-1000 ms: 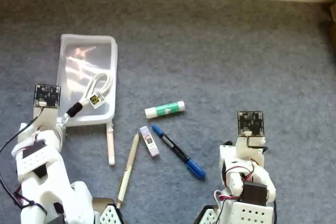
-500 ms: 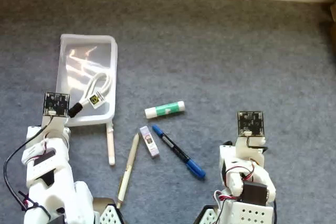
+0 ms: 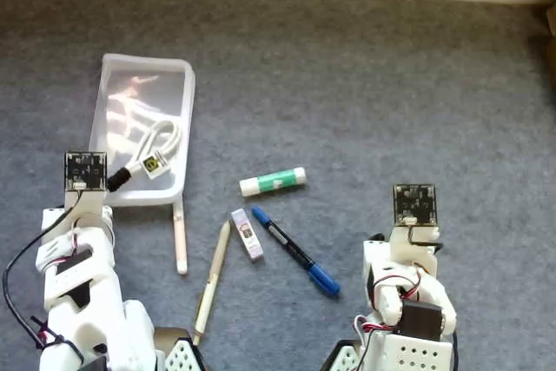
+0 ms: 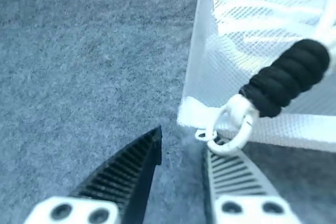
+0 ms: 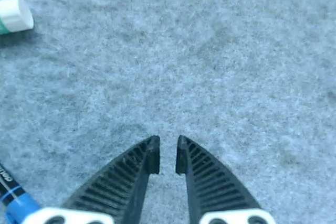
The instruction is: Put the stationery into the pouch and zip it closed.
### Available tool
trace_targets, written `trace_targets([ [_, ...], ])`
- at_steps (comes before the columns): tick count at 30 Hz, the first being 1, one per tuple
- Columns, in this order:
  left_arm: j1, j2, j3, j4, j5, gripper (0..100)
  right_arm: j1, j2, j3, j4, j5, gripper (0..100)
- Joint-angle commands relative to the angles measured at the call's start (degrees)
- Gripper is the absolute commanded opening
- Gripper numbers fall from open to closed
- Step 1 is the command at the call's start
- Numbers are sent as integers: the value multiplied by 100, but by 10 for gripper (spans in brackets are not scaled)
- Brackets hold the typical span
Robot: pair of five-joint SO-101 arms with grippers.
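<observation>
- Lit evenly and fairly brightly from overhead in the high view, with soft, diffuse light across the grey surface.
- Throws only thin, faint shadows beside the glue stick and the blue pen.
- Flares into white streaks of glare on the clear pouch, strongest over its far half.
- Repeats that glare in the left wrist view, washing part of the pouch's mesh almost white.
- Leaves a soft dark patch on the surface just beside the right gripper.
- Dims the surface slightly beneath the left gripper.
</observation>
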Motion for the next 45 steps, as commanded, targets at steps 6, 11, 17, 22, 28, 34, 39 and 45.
trace_targets([
  [6, 312, 22, -163, -141, 62, 85, -57, -57, -84, -145, -62, 74],
  [11, 804, 22, -163, -123, 53, 6, -57, -57, -84, -145, -62, 74],
  [17, 1103, -31, -215, -105, 79, 5, -57, -57, -84, -145, -62, 74],
  [22, 1095, -31, -778, 949, 88, 5, -57, -57, -84, -145, -62, 74],
  [28, 1112, -31, -2536, 3710, 369, 5, -57, -57, -127, -154, -62, 74],
  [34, 1209, -31, -4127, 5644, 844, 7, -92, -13, -470, -145, 53, 74],
  [39, 699, -40, -5138, 6400, 905, 8, -444, 1604, -1965, -145, 105, 74],
  [45, -233, -40, -5455, 6382, 905, 8, -1736, 5209, -5165, 523, -580, 74],
])
